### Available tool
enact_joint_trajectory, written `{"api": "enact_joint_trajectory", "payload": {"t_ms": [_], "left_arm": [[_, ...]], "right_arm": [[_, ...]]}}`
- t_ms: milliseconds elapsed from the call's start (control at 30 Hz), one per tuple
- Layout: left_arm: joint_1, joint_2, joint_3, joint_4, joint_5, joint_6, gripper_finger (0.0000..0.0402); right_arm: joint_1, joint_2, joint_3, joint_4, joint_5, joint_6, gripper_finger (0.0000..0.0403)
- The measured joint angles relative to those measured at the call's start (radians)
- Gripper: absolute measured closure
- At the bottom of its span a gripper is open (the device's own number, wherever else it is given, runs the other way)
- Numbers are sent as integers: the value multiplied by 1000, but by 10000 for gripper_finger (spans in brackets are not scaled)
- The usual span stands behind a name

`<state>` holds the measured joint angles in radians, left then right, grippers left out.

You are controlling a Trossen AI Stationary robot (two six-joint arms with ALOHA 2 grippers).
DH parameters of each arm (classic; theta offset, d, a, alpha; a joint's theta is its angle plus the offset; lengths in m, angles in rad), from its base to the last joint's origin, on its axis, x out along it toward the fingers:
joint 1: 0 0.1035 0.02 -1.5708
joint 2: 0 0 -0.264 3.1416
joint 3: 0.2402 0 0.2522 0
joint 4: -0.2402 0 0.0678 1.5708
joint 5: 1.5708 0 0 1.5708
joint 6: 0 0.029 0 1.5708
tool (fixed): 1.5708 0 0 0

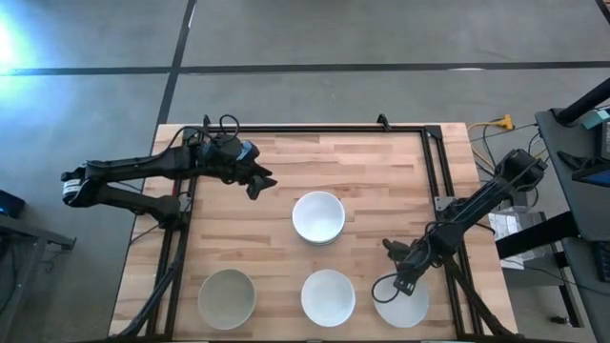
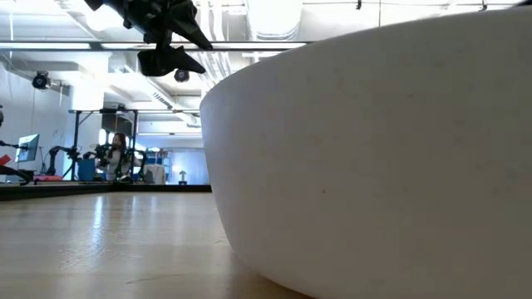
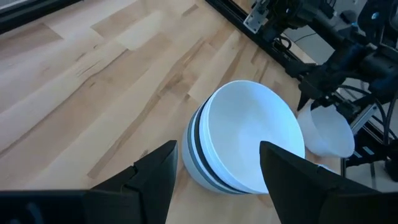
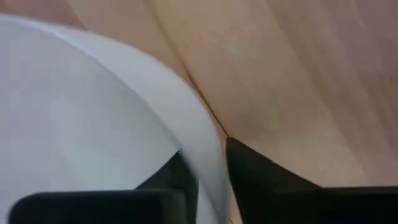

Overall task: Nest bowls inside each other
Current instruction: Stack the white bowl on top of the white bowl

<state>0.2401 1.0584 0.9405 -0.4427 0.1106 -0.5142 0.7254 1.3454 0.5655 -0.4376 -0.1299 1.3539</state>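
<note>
A stack of nested bowls (image 1: 318,217) stands at the table's middle, white on top with a dark band between its layers (image 3: 196,144). Three single bowls stand along the near edge: a greyish one (image 1: 227,297), a white one (image 1: 328,295) and a white one at the right (image 1: 400,305). My left gripper (image 1: 259,181) is open and empty, above the table to the far left of the stack; the stack shows between its fingers (image 3: 249,137). My right gripper (image 1: 400,276) is closing on the right white bowl. My right gripper has its fingers around the right white bowl's rim (image 4: 208,155), not yet holding it, on the bowl's far side. One finger (image 4: 171,177) is inside the bowl and one finger (image 4: 255,171) is outside, coming from above. Whether the bowl is clear of the table, I cannot tell.
A black frame rail (image 1: 434,181) runs along the table's right side, another along the left (image 1: 186,238). One white bowl (image 2: 374,149) fills most of the low view, close to the camera. Bare wood lies between the stack and the far edge.
</note>
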Motion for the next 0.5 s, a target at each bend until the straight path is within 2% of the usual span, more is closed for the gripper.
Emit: {"api": "enact_joint_trajectory", "payload": {"t_ms": [200,500], "left_arm": [[0,-1,0,16,8,-3,190],[0,-18,0,14,15,-3,190]], "right_arm": [[-23,-28,0,18,37,-31,387],[-113,-158,0,0,37,-127,393]]}}
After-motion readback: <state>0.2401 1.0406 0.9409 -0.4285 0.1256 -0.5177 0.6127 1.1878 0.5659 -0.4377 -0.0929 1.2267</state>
